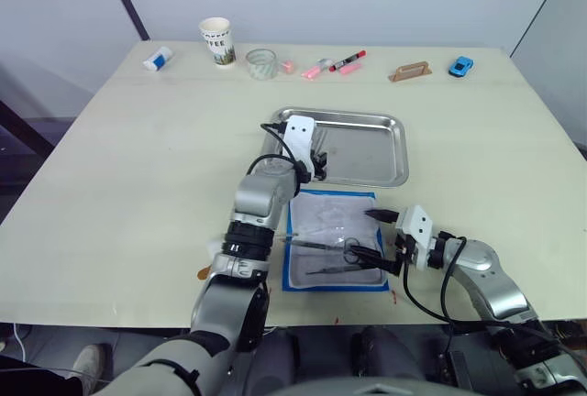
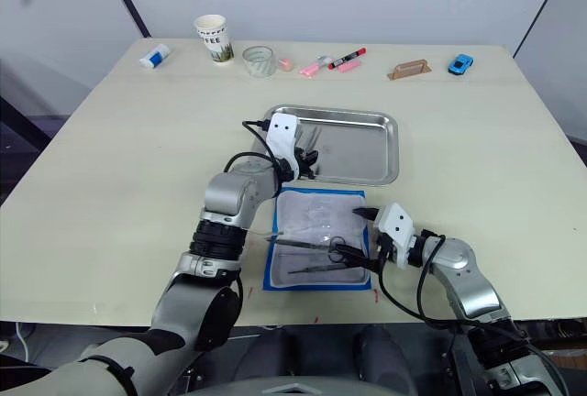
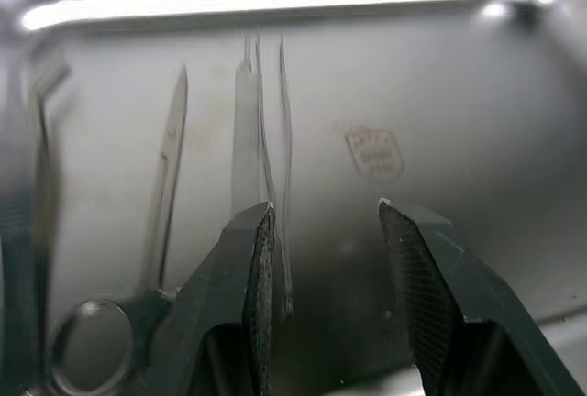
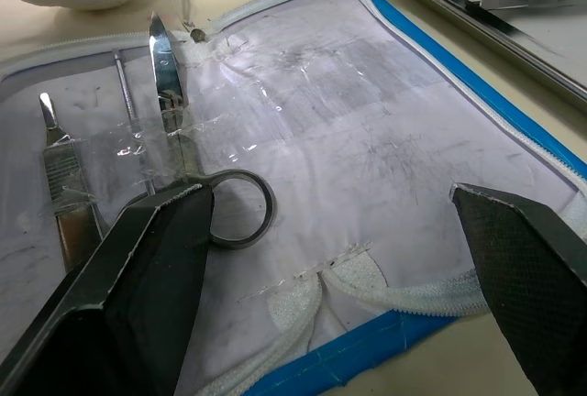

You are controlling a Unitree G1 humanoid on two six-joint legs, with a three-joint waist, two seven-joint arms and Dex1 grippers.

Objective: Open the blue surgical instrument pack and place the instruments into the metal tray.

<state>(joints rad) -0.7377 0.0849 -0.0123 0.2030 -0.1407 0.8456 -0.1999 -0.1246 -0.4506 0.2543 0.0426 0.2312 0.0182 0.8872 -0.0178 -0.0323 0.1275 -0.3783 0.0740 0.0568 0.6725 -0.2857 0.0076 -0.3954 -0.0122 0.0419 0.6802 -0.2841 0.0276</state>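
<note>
On the worktop [image 1: 128,194], the far edge carries a row of small things: a white tube [image 1: 158,59] with blue on it at the far left, then a paper cup [image 1: 216,40], a clear glass [image 1: 261,63], some pink bits [image 1: 315,70] and a red-and-black marker [image 1: 348,60], a brown block [image 1: 410,71], and a blue toy car [image 1: 460,67] at the far right.

The left claw [image 1: 316,165] hangs over the near left part of the tray [image 1: 390,153], its fingers [image 3: 243,295] spread and holding nothing. In the left wrist view, instruments already lie on the tray floor beside those fingers: ring-handled scissors [image 3: 151,258] and slim tweezers [image 3: 266,139] just beside them, close to one finger.

The pack [image 1: 316,217] lies open and flat just in front of the tray, whitish lining up, blue border all round. On its near half rest the remaining instruments [image 1: 330,254]: scissors with a ring handle [image 4: 240,209] and a scalpel-like tool [image 4: 60,171] beside them, lying across the lining under clear strips.

The right claw [image 1: 381,240] sits at the right edge of the pack, fingers wide apart and empty. One finger [image 4: 138,268] lies close beside the scissors' ring; whether it touches cannot be told. The other's tip is inside the pack's blue edge.
</note>
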